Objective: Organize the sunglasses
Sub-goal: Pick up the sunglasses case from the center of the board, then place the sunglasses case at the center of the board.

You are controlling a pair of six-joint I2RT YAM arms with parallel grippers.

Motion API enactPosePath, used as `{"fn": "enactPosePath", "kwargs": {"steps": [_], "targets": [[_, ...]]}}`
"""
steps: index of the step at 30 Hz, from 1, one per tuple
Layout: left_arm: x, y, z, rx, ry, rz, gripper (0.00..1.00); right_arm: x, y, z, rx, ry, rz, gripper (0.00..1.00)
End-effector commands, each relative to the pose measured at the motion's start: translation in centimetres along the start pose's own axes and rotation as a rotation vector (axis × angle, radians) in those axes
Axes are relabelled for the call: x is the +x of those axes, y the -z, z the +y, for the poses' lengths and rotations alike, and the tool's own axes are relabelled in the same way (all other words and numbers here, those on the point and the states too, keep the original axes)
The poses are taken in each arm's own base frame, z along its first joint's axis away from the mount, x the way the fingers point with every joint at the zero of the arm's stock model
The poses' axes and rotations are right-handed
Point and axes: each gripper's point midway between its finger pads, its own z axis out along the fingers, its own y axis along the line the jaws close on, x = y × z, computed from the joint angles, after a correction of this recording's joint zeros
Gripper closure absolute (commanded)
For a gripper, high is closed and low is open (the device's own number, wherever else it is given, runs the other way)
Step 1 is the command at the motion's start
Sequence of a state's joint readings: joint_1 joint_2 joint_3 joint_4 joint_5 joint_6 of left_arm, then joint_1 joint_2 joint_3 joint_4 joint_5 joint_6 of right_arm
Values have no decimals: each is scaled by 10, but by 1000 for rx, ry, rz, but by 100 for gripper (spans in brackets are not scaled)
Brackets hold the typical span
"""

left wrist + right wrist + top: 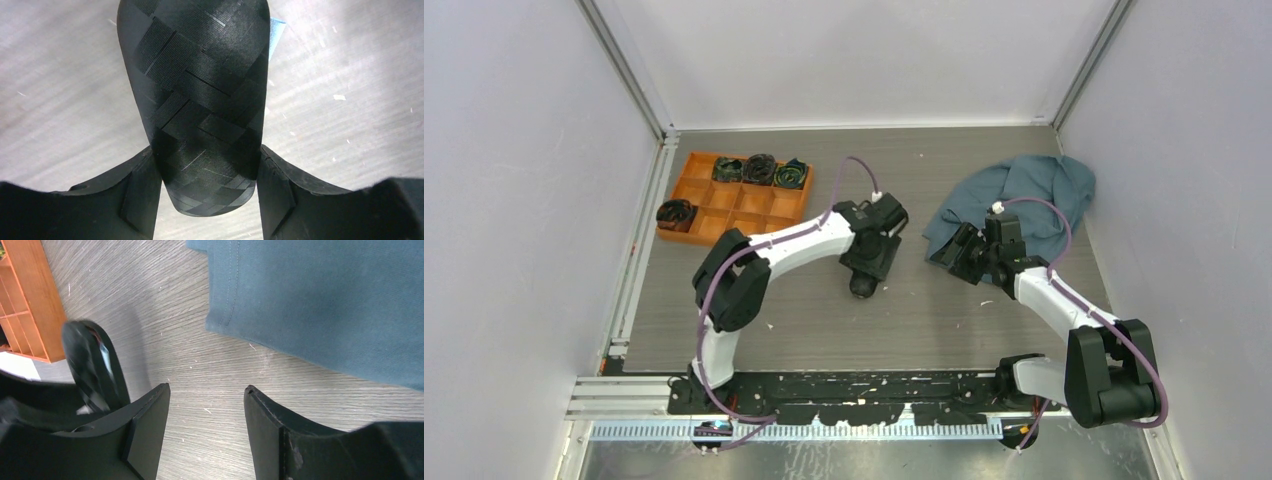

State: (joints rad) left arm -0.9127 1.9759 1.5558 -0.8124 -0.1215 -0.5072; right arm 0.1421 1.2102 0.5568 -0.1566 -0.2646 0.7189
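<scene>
Between the fingers (pixel 142 200) of the left pincer (pixel 207 165) sat the near end of one black case (pixel 200 75). Both pads pressed its sides, so the pincer was clamped on the case. The case looked open, its woven-pattern shell facing the wrist camera. Its long axis ran straight away from the pincer in the left wrist view. In the top view it lay roughly near-to-far at mid-surface, one rounded end poking out toward the arm bases, the rest hidden under the wrist. Resting or lifted: could not tell. The sunglasses could not be made out in any view, so their place, heading and long axis could not be told. One sliver of light-blue cloth (pixel 276 35) showed just past the case's far right edge, sticking out of the case.

The right pincer (pixel 206 390) stood open, jaws well apart over bare wood-grain surface, gripping nothing. Just beyond it lay one large dark teal cloth (pixel 325 300), crumpled, at far right. The pincer was near its hemmed edge. The case and left pincer appeared at the left of that view, apart from the right pincer.

Far left sat one orange tray (pixel 736 203) with divided compartments. Four dark rolled items (pixel 759 168) lay in it, one per compartment: three in the far row, one at the left side nearer the arms.
</scene>
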Motion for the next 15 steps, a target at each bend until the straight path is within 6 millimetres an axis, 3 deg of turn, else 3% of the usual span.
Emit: {"fn": "enactPosePath", "kwargs": {"steps": [1,7,9,15], "targets": [[-54,4,19,77,-51,-89,89,-9,1,9,-36,-2,-38,38],[-89,-19,42,77,-29,-89,76,-10,4,9,-34,6,-45,38],[-92,-27,43,67,-52,-71,59,-10,5,8,-32,9,-46,38],[-91,-25,37,101,-70,-35,26,-11,4,7,-17,29,-40,38]]}}
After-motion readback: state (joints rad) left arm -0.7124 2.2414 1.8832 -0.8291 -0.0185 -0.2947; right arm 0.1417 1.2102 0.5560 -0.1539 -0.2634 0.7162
